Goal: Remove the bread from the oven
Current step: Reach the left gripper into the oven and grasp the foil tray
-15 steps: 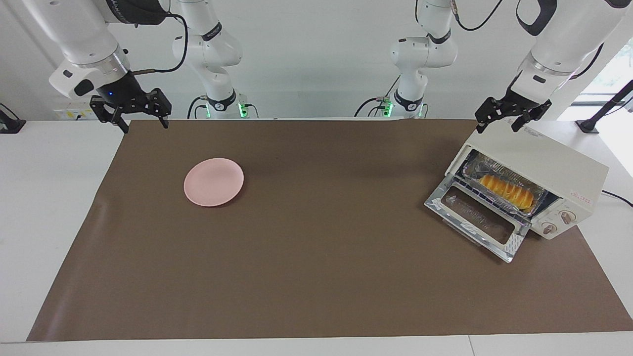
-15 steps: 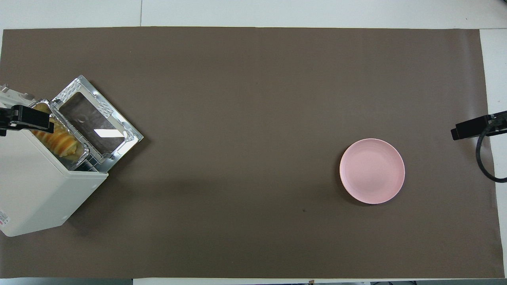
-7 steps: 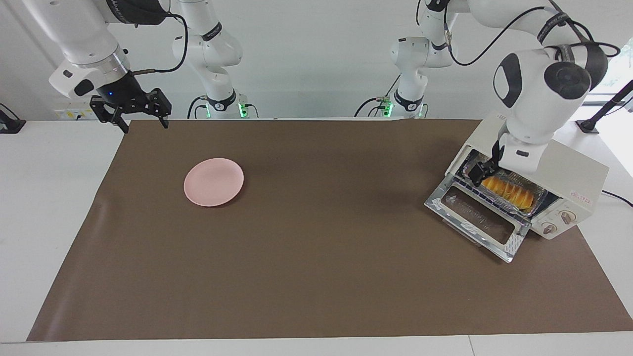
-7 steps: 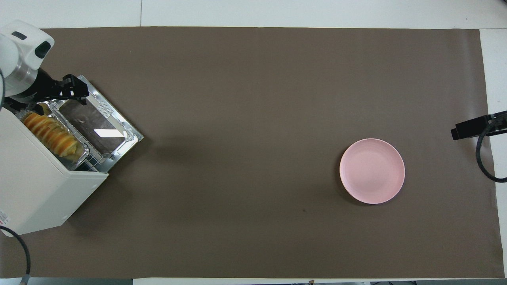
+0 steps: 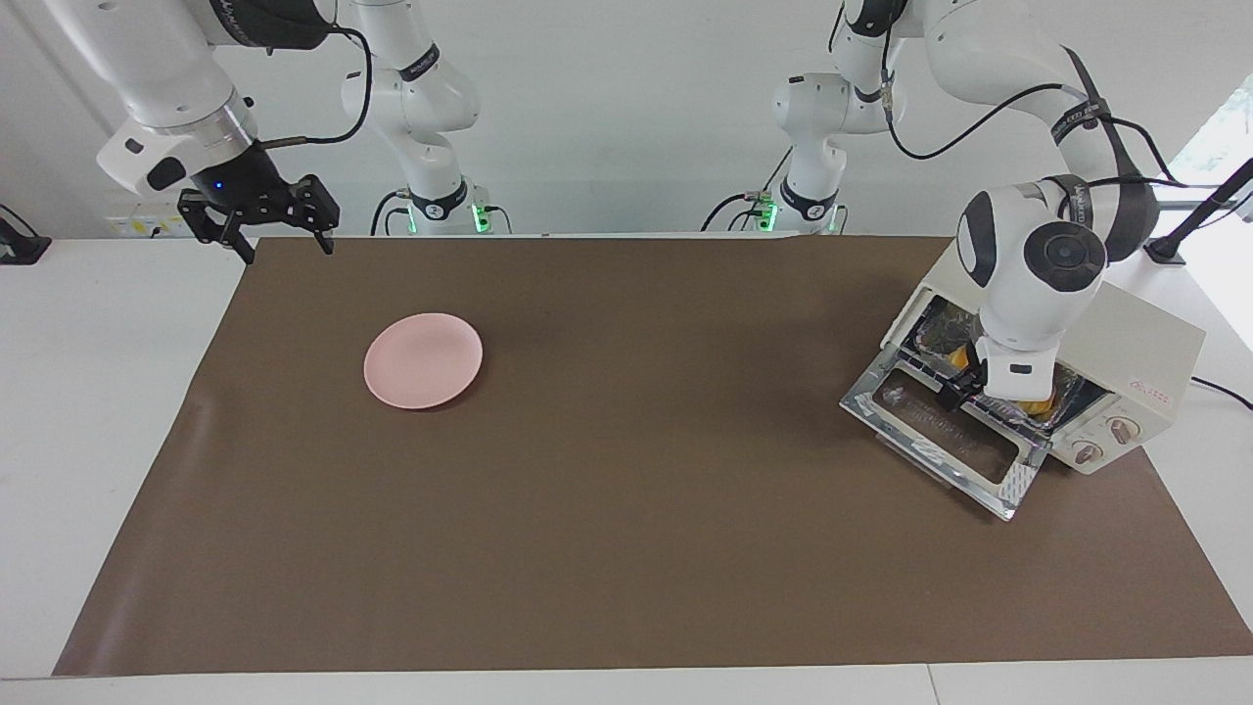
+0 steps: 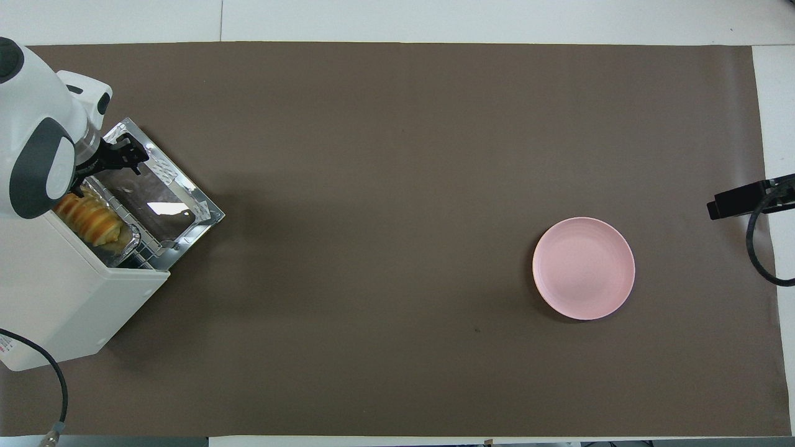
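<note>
Your oven (image 5: 1126,338) carries a small red label by its knobs, too tiny to read. Your left gripper (image 5: 964,384) hangs at the oven's mouth, fingers spread, gripping nothing. The facing view hides most of the bread (image 6: 90,218) in the oven; overhead shows it clearly. Your right gripper (image 5: 259,220) waits over the surface's (image 5: 626,548) edge, fingers open.

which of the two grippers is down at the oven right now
The left gripper: it is open and low over the oven's dropped door, at the bread. The right gripper waits open above the mat's edge at the other end, nearer the plate.
</note>
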